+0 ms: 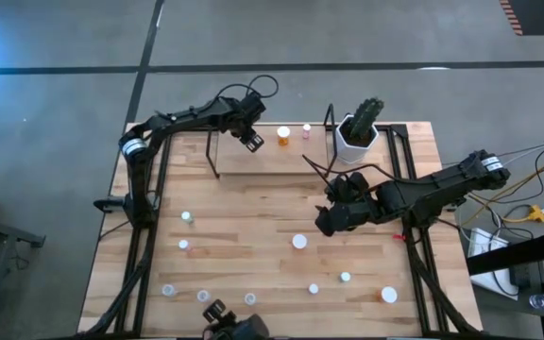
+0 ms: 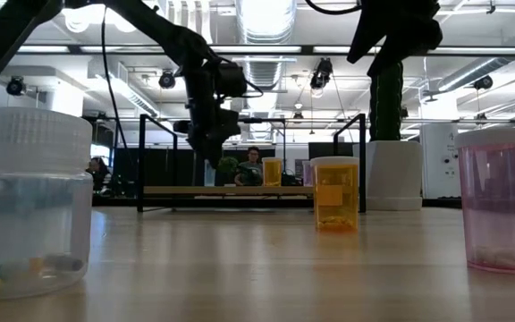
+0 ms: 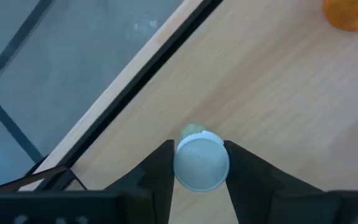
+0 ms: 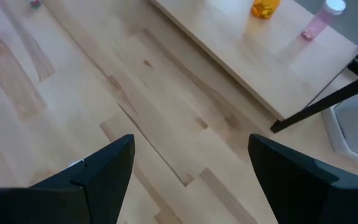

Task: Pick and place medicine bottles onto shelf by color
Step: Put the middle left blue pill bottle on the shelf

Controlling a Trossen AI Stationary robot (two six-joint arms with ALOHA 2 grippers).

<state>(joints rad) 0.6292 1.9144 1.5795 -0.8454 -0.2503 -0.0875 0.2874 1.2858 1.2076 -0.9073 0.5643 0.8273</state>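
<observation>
Left hand over the shelf at the far side of the surface. Fingers closed against a small white-capped bottle, cap seen end-on, a greenish body just showing behind it. Shelf board directly beneath.

Orange bottle and small pink bottle stand on the shelf, near the left hand.

Right hand above mid-surface, near the cactus pot; fingers spread wide, nothing between them.

Remaining bottles scattered over the near half, two orange.
</observation>
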